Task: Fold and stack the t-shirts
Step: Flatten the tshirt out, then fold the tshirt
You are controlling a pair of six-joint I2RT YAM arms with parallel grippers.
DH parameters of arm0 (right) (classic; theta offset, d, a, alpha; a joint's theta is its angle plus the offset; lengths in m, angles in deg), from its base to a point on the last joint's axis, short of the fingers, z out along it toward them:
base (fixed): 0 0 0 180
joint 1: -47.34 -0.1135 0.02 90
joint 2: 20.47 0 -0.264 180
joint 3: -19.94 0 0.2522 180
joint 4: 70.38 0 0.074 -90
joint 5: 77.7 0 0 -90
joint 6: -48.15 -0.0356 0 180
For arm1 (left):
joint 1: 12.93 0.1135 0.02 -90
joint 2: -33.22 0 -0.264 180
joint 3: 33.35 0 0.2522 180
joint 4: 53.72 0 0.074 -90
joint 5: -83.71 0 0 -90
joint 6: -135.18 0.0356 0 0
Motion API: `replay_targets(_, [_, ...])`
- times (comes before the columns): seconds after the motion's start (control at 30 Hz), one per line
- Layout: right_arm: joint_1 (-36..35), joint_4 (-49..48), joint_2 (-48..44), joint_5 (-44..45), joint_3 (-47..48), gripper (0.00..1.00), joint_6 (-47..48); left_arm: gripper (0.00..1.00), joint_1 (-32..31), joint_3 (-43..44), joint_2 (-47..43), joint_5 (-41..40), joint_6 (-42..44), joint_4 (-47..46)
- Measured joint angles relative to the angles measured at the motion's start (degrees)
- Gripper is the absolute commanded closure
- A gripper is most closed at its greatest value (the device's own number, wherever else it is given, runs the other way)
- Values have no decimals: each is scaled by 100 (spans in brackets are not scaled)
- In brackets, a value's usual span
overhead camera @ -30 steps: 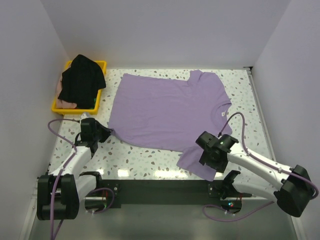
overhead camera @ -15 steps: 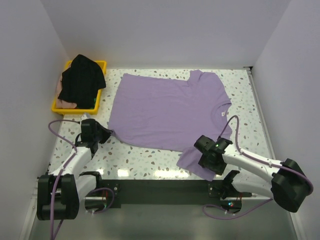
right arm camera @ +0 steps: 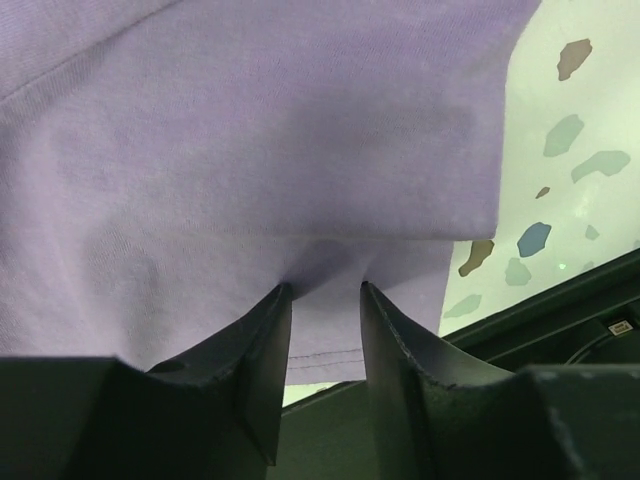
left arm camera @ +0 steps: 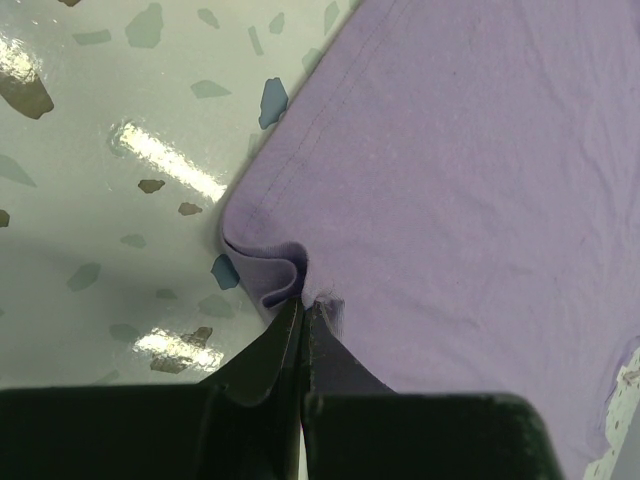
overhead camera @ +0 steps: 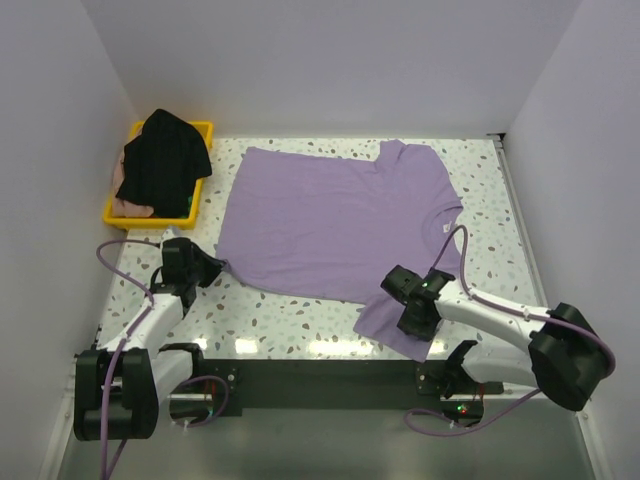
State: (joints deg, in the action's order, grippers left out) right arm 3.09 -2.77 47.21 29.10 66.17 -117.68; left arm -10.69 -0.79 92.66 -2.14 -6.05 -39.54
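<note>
Left gripper (left arm camera: 303,305) clamped on lavender t-shirt (left arm camera: 480,150) hem (left arm camera: 262,272); right gripper (right arm camera: 325,300) part-open astride sleeve (right arm camera: 300,150).

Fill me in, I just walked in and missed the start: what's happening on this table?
Two arms are working on a lavender t-shirt spread flat. The left gripper is shut on its near-left hem corner. The right gripper straddles the near sleeve, jaws apart with a pucker of cloth between them. No fold is made yet. A black t-shirt lies over a pink t-shirt in the yellow tray at far left.
</note>
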Motion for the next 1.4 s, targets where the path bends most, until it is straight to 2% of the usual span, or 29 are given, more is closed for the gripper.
replay_targets(0.53, [7,-326,468,-295,101,62,197,100,0,-2,-4,17,0,2])
replay_targets(0.63, [7,-555,507,-450,96,70,195,100,0,-2,-20,17,0,2])
replay_targets(0.77, [2,-706,439,-518,52,95,175,100,0,-2,-20,20,0,4])
replay_targets(0.83, [4,-765,297,-533,-26,100,142,100,0,-2,-22,20,0,2])
replay_targets(1.1, [-2,-824,-398,-470,-247,100,63,100,0,-2,-22,17,0,2])
replay_targets(1.23, [-4,-310,-782,-168,-138,100,76,100,0,0,-22,17,0,9])
replay_targets(1.4, [-4,402,-1386,291,446,100,87,100,0,28,-22,9,0,55])
